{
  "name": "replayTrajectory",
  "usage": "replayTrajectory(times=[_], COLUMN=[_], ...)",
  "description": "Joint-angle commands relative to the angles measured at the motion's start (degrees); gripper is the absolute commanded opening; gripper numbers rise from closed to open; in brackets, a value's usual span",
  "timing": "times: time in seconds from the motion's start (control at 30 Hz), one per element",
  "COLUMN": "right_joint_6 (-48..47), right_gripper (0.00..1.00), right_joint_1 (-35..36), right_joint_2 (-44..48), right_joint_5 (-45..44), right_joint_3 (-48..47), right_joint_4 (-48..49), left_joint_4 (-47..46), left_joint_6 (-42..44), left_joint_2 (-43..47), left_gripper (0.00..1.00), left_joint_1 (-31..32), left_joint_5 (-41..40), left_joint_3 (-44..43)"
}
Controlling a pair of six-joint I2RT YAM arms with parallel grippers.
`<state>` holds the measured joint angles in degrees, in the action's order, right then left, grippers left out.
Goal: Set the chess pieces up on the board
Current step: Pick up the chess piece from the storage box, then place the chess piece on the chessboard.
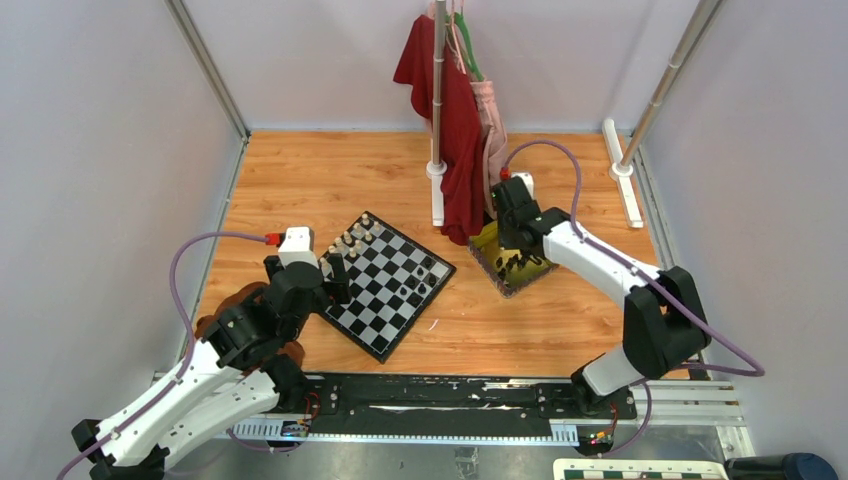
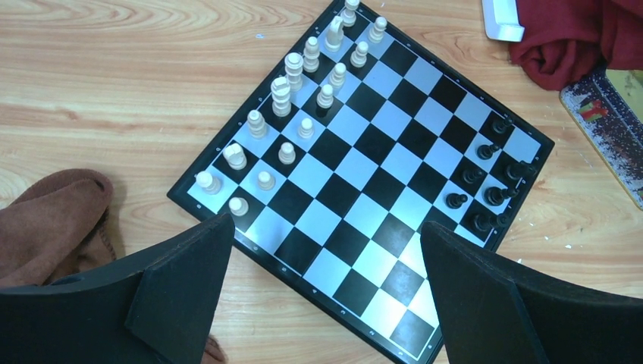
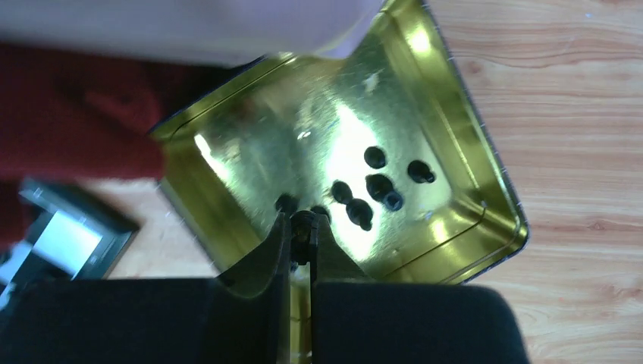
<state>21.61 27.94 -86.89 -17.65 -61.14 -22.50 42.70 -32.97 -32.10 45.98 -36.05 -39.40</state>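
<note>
The board (image 1: 388, 285) lies on the wooden table in front of my left arm. Cream chess pieces (image 2: 280, 95) fill its far-left two rows, and several black chess pieces (image 2: 489, 178) stand along its right edge. My left gripper (image 2: 326, 224) hovers open above the board's near edge, with nothing between its fingers. My right gripper (image 3: 302, 220) is raised above the gold tray (image 3: 447, 98), shut on a small black chess piece (image 3: 303, 225). Several more black pieces (image 3: 377, 184) lie loose on the tray floor below its fingertips.
A red cloth (image 1: 450, 110) and a pink one hang on a white stand (image 1: 436, 190) right behind the tray. A brown cloth (image 2: 53, 220) lies by the board's left corner. A white bar (image 1: 620, 170) lies at the back right, and grey walls enclose the table.
</note>
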Motion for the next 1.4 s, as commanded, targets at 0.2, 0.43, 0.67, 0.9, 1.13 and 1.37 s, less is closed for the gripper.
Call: replayTrajectory(times=[0.2,0.43,0.67,0.9,1.13,1.37], right_joint_6=[-3.08,-4.02,-7.09,-9.13,-10.35,-10.78], right_gripper=[0.0,0.0,0.0,0.0,0.0,0.0], right_joint_1=[16.09,22.52,24.0,23.94,23.59,22.78], right_joint_2=[4.24,-1.48,-8.09,-13.79,-17.09,-19.05], right_joint_5=[-1.7,-0.63,1.89,3.94,5.27,6.31], right_joint_3=[-0.35,-3.81,-7.59,-10.64,-12.07,-12.73], right_joint_4=[-4.77,-3.38,-0.56,0.92,3.1,3.88], left_joint_4=[-0.55,-0.43,-0.41,-0.27,-0.27,-0.32], left_joint_6=[0.22,0.23,0.1,-0.08,-0.34,-0.34], left_joint_2=[1.25,1.43,1.75,1.71,1.62,1.16], left_gripper=[1.0,1.0,1.0,1.0,1.0,1.0], left_joint_1=[0.95,1.26,1.52,1.57,1.57,1.57], left_joint_5=[0.13,-0.13,-0.84,-1.53,-2.06,-2.12], left_joint_3=[0.55,0.5,0.72,0.81,1.03,0.97])
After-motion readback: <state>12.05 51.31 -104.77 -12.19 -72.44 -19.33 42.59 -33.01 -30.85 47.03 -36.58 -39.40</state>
